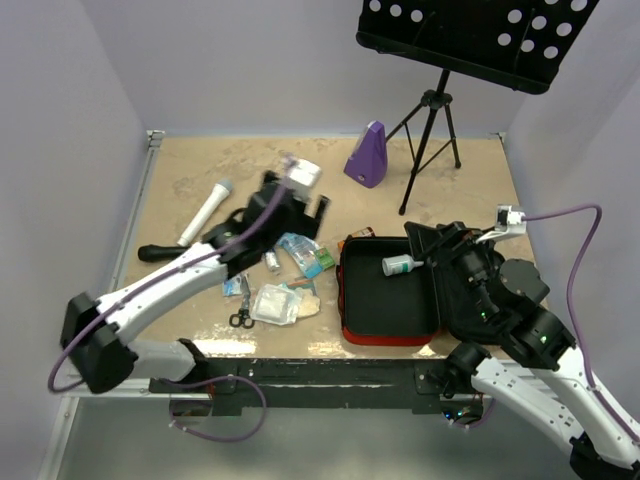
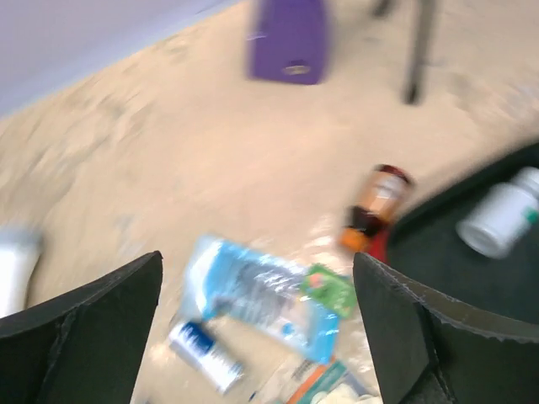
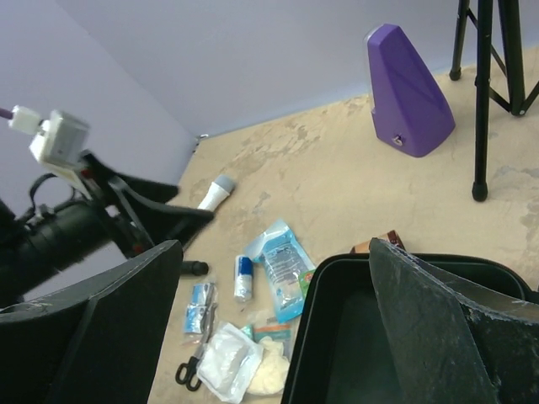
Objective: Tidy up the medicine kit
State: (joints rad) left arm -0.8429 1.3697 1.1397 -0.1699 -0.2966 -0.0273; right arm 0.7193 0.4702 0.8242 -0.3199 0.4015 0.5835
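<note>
The medicine kit [image 1: 385, 312] lies open right of centre, black inside with a red rim; it also shows as the medicine kit [image 3: 354, 345] and the medicine kit [image 2: 438, 252]. A white bottle [image 1: 402, 264] lies in it. My left gripper [image 1: 297, 207] hangs open above the loose pile, nothing between its fingers [image 2: 101, 320]. Below it lie a blue packet [image 2: 253, 290], a small tube [image 2: 206, 353] and a brown bottle [image 2: 375, 206] by the kit's rim. My right gripper [image 1: 432, 248] is open over the kit's far right side, empty.
Scissors [image 1: 240, 318], a gauze packet [image 1: 275, 303] and small sachets [image 1: 236, 286] lie left of the kit. A white microphone [image 1: 205, 212] and a black handle [image 1: 160, 252] lie further left. A purple metronome [image 1: 368, 155] and a music stand [image 1: 430, 130] stand at the back.
</note>
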